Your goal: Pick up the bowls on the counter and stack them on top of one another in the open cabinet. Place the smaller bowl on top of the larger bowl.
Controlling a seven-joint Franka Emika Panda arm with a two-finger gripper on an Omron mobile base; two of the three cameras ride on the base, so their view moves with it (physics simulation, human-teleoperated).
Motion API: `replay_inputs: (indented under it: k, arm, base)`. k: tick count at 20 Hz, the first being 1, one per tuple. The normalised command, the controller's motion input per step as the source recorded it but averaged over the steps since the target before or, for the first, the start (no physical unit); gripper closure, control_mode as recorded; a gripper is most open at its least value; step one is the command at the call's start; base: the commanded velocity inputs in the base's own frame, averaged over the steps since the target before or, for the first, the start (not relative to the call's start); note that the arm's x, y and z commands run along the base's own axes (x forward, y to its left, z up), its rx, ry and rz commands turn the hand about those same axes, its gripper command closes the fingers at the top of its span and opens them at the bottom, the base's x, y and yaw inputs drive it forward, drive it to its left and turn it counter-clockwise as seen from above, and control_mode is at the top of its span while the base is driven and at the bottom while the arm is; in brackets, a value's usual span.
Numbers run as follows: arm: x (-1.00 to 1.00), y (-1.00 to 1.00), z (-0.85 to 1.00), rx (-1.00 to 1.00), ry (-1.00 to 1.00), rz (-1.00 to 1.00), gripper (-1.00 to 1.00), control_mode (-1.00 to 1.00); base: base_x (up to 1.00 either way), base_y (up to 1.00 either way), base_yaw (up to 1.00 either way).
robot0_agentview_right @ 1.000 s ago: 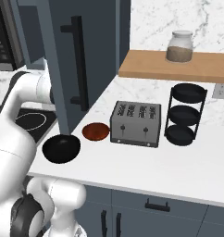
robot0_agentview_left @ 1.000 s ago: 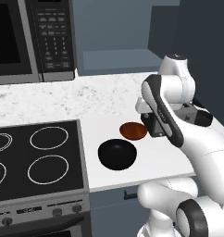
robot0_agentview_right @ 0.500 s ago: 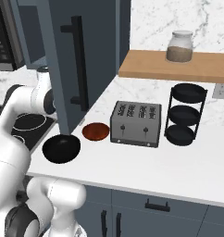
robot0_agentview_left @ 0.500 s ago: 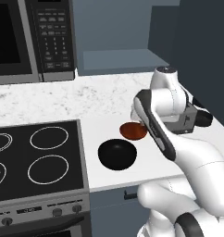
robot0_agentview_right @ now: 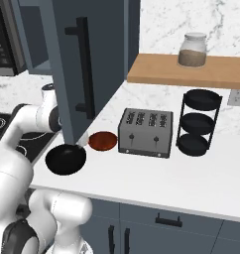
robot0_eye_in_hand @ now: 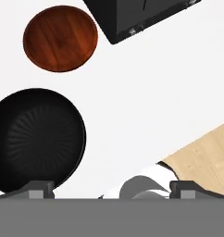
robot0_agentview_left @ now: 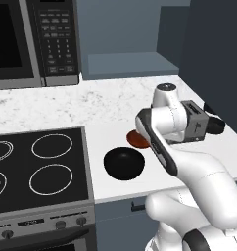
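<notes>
1. Hand view: the gripper (robot0_eye_in_hand: 111, 187) is being held above the counter (robot0_eye_in_hand: 146, 88) with its jaws spread wide and nothing between them; one fingertip (robot0_eye_in_hand: 39, 189) is being shown over the near rim of the larger bowl (robot0_eye_in_hand: 36, 139), the other over the robot's base and the floor.
2. The smaller bowl (robot0_eye_in_hand: 60, 38) is being shown just beyond the larger bowl, apart from it, with a strip of white counter visible between the two rims.
3. A corner of the toaster (robot0_eye_in_hand: 141, 16) is being seen beside the smaller bowl, not touching it.
4. Left base view: the larger bowl (robot0_agentview_left: 123, 163) is being shown near the front edge of the counter (robot0_agentview_left: 110, 105), just beside the stovetop (robot0_agentview_left: 39, 169); the smaller bowl (robot0_agentview_left: 136, 139) is partly hidden behind the arm.
5. Open worktop is being left behind both bowls, toward the microwave (robot0_agentview_left: 35, 41).
6. Right base view: the door of the open cabinet (robot0_agentview_right: 90, 64) is being seen hanging above the bowls.
</notes>
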Motion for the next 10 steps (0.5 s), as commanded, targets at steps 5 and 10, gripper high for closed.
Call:
replay_inputs:
  k: [5,10]
  arm:
    - [0.33,-0.13,-0.19,0.01,0.00,-0.09,-1.00,-1.00]
    - [0.46,-0.13,-0.22,0.01,-0.05,0.00,-1.00,-1.00]
  base:
    - [0.00,0.00,0.00]
    - [0.00,0.00,0.00]
